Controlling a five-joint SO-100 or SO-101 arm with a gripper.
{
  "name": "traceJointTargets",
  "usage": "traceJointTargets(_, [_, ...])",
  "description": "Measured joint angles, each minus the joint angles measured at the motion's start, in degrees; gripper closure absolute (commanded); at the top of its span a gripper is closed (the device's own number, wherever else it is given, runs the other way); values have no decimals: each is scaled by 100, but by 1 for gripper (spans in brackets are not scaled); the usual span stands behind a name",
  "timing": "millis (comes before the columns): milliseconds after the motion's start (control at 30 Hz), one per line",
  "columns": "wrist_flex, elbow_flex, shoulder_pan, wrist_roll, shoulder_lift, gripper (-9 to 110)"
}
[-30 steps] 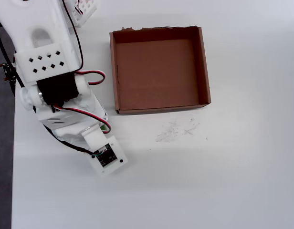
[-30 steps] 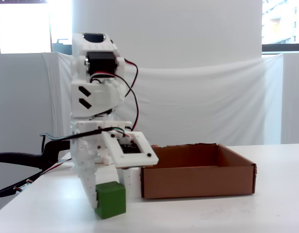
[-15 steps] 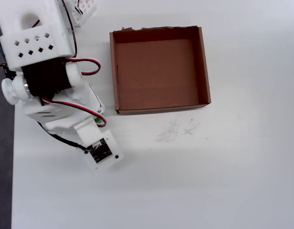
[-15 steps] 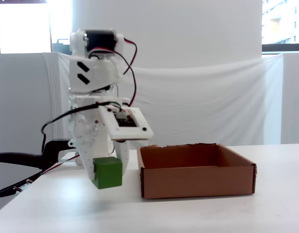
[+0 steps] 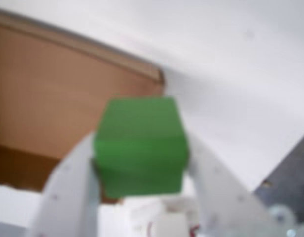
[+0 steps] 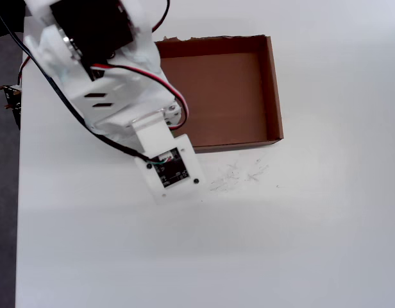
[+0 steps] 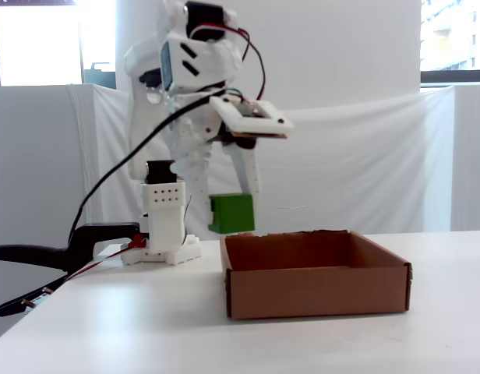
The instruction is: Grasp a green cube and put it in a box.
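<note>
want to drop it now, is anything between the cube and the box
Nothing visible. The gripper holds the green cube in the air, above the near-left wall of the box, and the box floor looks bare.

The overhead view looks straight down on the box (image 6: 217,96), the fixed view faces it level from the table edge, and the wrist view hangs close above its corner (image 5: 53,98).
</note>
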Motion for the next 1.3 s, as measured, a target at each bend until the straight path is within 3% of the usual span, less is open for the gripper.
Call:
traceJointTargets(367, [-483, 958, -1503, 1547, 62, 89])
traceJointTargets(867, [-2162, 2839, -1942, 1687, 70, 81])
traceJointTargets(1300, [-1336, 2206, -1679, 1749, 501, 83])
